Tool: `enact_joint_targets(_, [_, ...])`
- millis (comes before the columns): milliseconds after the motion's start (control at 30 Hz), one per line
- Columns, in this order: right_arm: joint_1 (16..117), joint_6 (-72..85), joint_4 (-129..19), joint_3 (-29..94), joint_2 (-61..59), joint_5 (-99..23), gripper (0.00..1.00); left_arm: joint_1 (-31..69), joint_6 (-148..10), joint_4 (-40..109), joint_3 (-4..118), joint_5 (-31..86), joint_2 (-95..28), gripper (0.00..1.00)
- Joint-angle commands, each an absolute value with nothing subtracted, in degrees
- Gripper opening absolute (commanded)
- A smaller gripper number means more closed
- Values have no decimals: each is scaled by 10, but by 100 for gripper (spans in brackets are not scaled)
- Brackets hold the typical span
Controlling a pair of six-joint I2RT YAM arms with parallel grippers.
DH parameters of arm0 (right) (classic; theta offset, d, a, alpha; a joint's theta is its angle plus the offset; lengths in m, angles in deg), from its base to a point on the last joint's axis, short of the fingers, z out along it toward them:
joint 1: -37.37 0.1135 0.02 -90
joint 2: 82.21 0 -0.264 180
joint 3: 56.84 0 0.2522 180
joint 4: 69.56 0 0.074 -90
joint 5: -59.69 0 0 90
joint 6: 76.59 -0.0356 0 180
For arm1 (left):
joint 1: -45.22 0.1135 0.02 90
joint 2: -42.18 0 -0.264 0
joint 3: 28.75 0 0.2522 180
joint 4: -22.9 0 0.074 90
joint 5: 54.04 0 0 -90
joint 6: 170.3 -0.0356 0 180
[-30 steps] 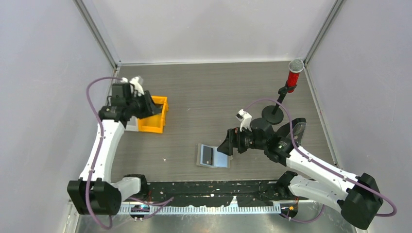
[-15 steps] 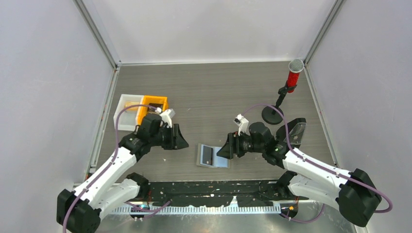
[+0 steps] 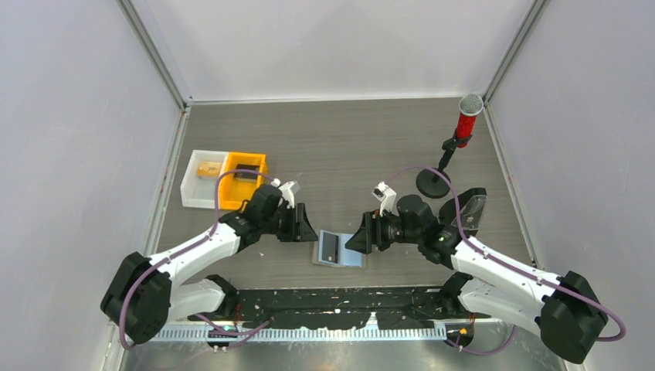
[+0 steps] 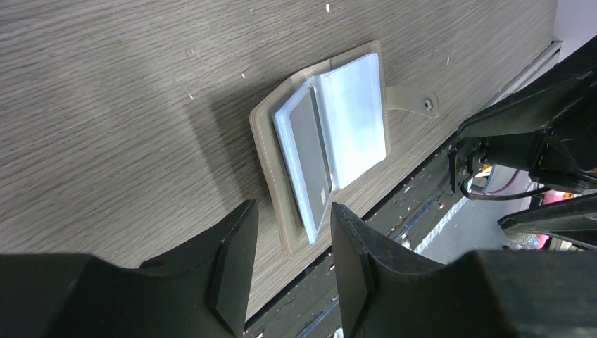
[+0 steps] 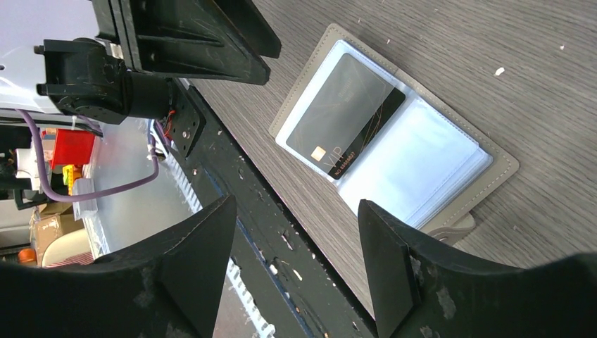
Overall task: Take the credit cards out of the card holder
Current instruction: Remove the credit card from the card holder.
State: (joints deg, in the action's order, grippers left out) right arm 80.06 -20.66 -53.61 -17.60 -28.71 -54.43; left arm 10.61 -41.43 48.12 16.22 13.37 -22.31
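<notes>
Both empty, left pincer (image 3: pixel 309 232) part-open, right pincer (image 3: pixel 354 241) wide, card holder (image 3: pixel 338 249) flat between them

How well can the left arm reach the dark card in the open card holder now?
Probably yes: the left claw is open just beside the card holder, and nothing lies between, though the dark card is tucked inside it.

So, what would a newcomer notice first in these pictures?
The open card holder lies flat near the front edge of the table, with a dark card showing inside. The left gripper and right gripper, both open, flank it closely. A red microphone stands far right.
</notes>
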Motion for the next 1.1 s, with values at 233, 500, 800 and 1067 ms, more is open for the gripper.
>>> enact_joint_targets(233, [803,-203,-569,-175,-276,-550,71,89,-402,359,128,104,-271,45])
enact_joint_targets(500, [803,-209,-592,-184,-264,-551,71,86,-401,324,109,99,-305,42])
enact_joint_targets(800, [803,-221,-649,-195,-213,-554,69,85,-401,307,97,102,-315,27])
enact_joint_targets(1067, [804,-262,-732,-189,-135,-570,62,85,-384,272,75,96,-326,14])
